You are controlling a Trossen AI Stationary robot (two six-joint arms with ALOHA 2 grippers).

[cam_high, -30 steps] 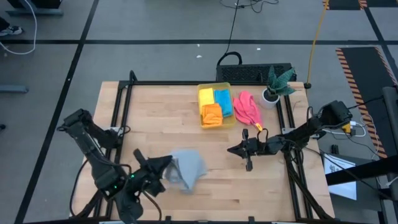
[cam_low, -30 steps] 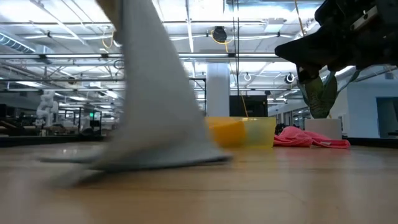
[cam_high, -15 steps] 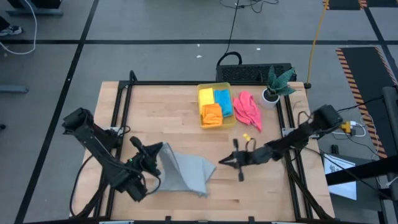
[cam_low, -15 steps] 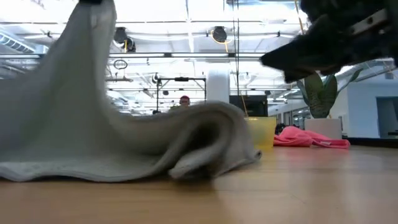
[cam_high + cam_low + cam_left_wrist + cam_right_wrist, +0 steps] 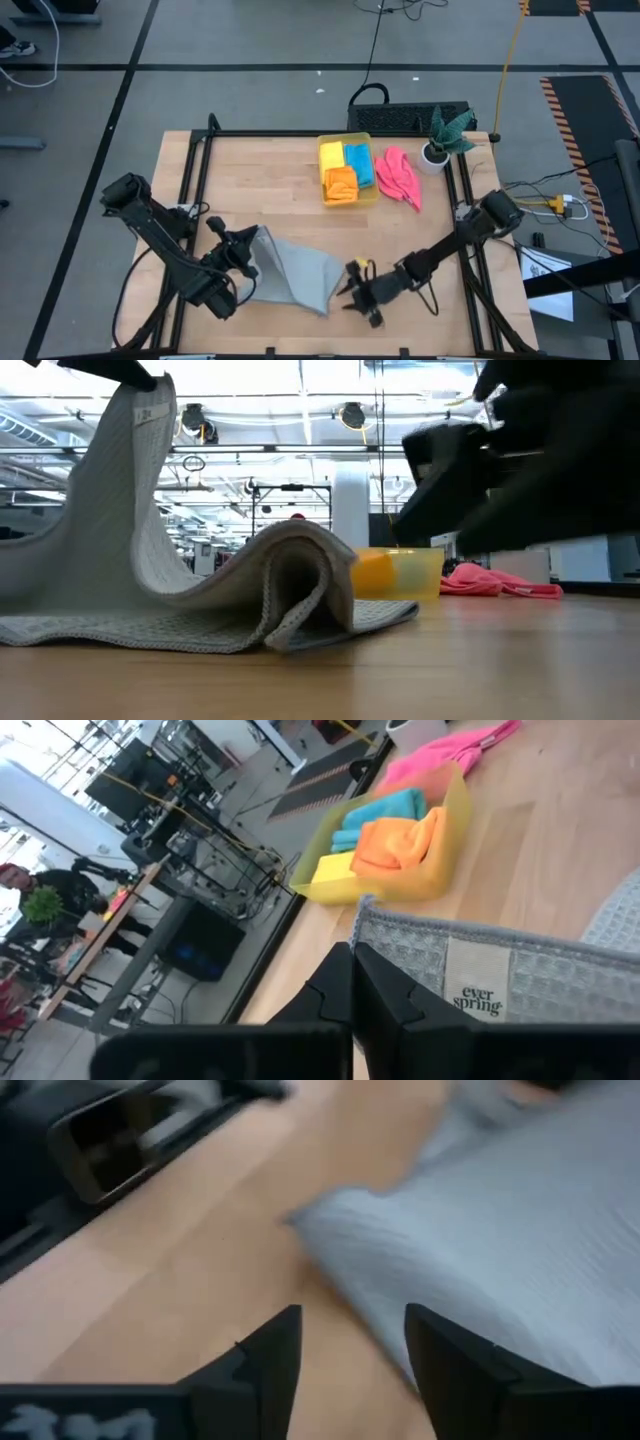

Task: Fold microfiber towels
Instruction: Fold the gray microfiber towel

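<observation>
**Pincers at the grey towel: one clamped, one spread**

Pincers first: our left pincer (image 5: 250,262) is clamped on a corner of the grey towel (image 5: 295,278), pinching the hem beside its sewn label (image 5: 478,982) and holding that corner raised off the table (image 5: 280,180). Our right pincer (image 5: 348,292) sits just beside the opposite edge of the grey towel, low over the wood, its fingers (image 5: 268,1360) spread apart with nothing between them.

We take the grey towel as our landmark. Largest around it is the table, which carries everything. The grey towel itself lies toward the table's near edge, partly flat, with one fold humped up in the middle and the held corner lifted. Farther back from it stands the yellow bin (image 5: 346,170), holding the yellow towel (image 5: 331,158), the blue towel (image 5: 359,164) and the orange towel (image 5: 341,184). Just beside the bin, on the bare wood, lies the pink towel (image 5: 399,177), crumpled. Beyond that stands the potted plant (image 5: 443,138).
</observation>
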